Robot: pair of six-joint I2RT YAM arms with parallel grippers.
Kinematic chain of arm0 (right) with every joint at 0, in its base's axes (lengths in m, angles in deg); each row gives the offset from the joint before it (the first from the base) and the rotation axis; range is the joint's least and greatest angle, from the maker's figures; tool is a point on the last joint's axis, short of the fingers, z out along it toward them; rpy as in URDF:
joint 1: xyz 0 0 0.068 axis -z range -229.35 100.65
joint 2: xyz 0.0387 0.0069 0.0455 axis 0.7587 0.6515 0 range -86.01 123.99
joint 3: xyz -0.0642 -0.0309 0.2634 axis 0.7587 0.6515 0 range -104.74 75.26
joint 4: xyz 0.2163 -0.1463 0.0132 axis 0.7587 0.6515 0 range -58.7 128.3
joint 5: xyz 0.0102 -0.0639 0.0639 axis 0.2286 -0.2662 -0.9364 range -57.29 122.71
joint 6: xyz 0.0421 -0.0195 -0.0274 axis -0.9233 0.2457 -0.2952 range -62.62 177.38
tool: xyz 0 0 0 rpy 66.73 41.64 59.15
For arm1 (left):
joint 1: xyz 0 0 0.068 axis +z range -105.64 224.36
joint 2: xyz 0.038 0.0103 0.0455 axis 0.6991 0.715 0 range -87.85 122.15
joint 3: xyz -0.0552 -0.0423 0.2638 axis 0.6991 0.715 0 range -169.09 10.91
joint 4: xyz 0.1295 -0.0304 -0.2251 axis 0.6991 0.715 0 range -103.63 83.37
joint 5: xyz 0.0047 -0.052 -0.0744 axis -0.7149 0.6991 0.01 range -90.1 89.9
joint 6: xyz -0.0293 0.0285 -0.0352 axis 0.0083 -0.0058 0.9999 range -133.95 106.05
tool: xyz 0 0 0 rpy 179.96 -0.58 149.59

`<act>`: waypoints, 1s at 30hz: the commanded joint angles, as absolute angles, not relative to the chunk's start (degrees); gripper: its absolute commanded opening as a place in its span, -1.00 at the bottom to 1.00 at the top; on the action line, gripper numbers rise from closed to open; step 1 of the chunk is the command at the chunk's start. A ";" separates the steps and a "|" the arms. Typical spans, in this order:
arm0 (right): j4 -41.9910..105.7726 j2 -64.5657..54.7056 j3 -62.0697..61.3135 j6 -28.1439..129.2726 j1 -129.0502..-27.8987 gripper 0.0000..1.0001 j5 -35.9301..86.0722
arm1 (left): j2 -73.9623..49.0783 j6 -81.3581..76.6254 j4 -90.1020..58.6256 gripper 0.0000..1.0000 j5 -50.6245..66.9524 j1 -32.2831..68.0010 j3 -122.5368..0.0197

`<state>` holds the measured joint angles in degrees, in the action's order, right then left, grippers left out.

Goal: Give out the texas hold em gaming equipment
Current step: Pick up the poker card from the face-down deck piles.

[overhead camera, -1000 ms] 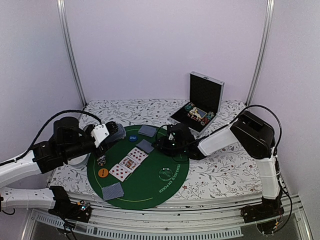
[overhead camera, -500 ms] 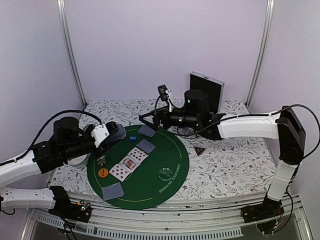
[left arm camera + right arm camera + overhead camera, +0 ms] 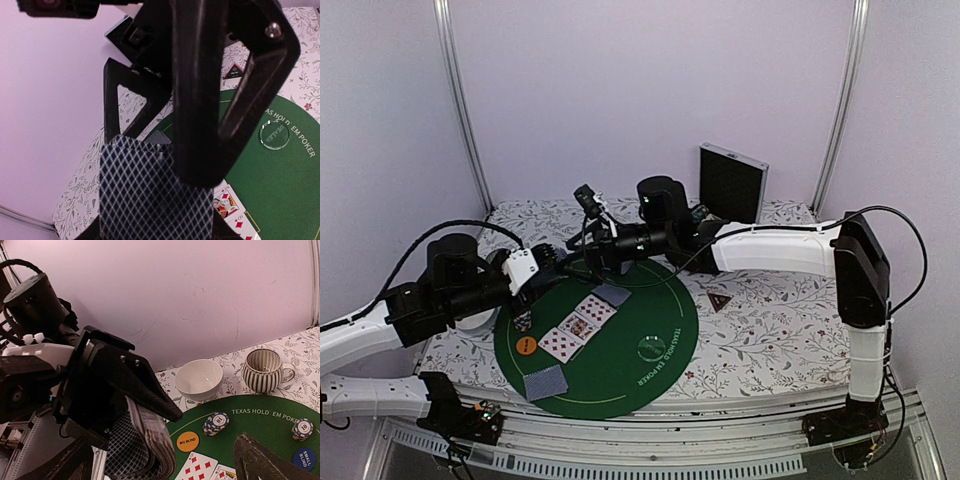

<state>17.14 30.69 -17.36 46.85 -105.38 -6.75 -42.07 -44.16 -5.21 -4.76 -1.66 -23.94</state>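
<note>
Right wrist view: left gripper [image 3: 548, 266] grasps my card deck [image 3: 122, 450]; I judge my released right gripper [image 3: 162, 467] must pinch one card.

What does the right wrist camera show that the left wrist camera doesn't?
Only right wrist: the white bowl, striped cup, orange disc, blue disc and two chip stacks. Only left wrist: the clear dealer disc and dark triangle. Both: the green mat, the checked-back card deck and face-up cards.
</note>
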 commanded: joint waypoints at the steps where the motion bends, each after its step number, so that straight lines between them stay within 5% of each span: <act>1: 21.80 34.88 -23.51 47.50 -106.20 0.99 -8.08 | -42.23 -44.27 -6.25 -0.11 -4.02 -1.97 -24.42; 18: 39.82 37.04 -30.56 43.92 -104.10 0.84 1.10 | -42.37 -44.52 -6.26 -0.12 -3.97 -2.02 -24.37; 25: 40.57 36.74 -34.47 43.28 -102.76 0.94 -24.18 | -41.53 -44.62 -5.88 -0.12 -3.66 -1.97 -24.39; 30: 41.24 35.39 -34.70 41.17 -102.24 0.95 -20.97 | -41.26 -44.53 -5.58 -0.12 -3.43 -2.12 -24.62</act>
<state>39.28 38.02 -33.23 42.92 -102.69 -18.20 -41.41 -44.38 -3.90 -4.20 -1.77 -23.81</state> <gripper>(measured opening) 0.976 0.440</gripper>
